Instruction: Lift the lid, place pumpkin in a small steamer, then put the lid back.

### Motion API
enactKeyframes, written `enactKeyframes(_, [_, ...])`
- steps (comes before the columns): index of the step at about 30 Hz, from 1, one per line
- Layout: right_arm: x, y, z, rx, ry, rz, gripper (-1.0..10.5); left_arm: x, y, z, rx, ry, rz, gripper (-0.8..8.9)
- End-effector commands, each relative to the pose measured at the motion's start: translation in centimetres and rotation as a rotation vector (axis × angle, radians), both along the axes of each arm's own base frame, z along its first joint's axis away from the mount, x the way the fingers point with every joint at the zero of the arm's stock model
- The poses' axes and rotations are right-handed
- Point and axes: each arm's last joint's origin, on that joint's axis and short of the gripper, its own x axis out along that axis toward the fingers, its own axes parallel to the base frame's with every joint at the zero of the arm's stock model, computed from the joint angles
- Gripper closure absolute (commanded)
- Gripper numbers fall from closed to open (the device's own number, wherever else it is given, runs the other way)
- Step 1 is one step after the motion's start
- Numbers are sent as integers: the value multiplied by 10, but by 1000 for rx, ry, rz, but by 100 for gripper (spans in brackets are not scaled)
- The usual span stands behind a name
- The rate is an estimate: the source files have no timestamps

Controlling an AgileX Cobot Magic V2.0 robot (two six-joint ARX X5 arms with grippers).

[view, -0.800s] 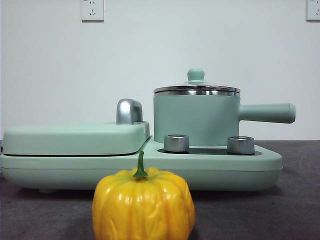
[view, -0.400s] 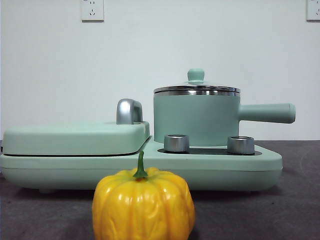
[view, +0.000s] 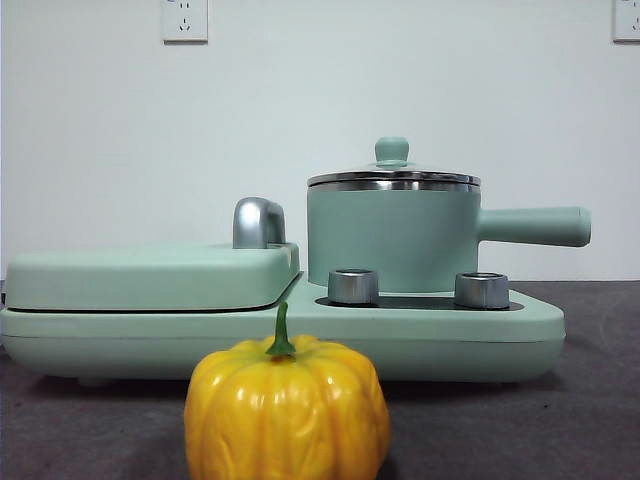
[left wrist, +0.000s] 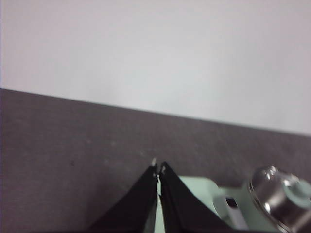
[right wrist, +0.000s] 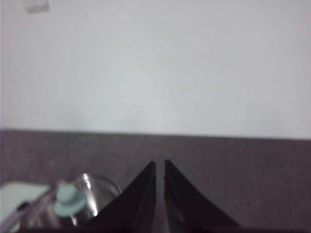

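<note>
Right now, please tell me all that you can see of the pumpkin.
The pumpkin is small, glossy and yellow-orange, with rounded ribs and a short green stem standing up from its top. It looks like plastic. It sits upright on the dark table, in front of the mint-green cooker and apart from it. No gripper touches it.

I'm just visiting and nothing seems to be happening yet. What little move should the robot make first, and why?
Probably bring the right gripper down toward the mint-green knob. The lid sits closed on the small steamer, and the pumpkin rests on the table in front of the appliance, so it cannot go in yet. Both grippers are shut and hold nothing; the right gripper's jaws would need to open first.
</note>
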Motion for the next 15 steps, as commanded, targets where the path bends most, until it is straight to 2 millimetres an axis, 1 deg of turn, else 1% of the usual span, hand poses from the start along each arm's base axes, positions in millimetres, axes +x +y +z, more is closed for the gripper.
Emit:
enactKeyframes(1, [13, 2, -2, -66, 59, 41, 919, 9, -3, 7, 67, -2, -75, 804])
enactKeyframes(4, [27, 5, -12, -130, 145, 104, 919, 22, -7, 5, 95, 48, -143, 804])
enactKeyframes(8, [41, 12, -27, -224, 241, 210, 929, 37, -14, -1, 153, 119, -233, 804])
enactKeyframes(12, [48, 19, -41, -300, 334, 285, 929, 47, -23, -9, 285, 190, -329, 805])
enactKeyframes(15, [48, 23, -47, -371, 367, 341, 929, 51, -30, -17, 403, 216, -413, 805])
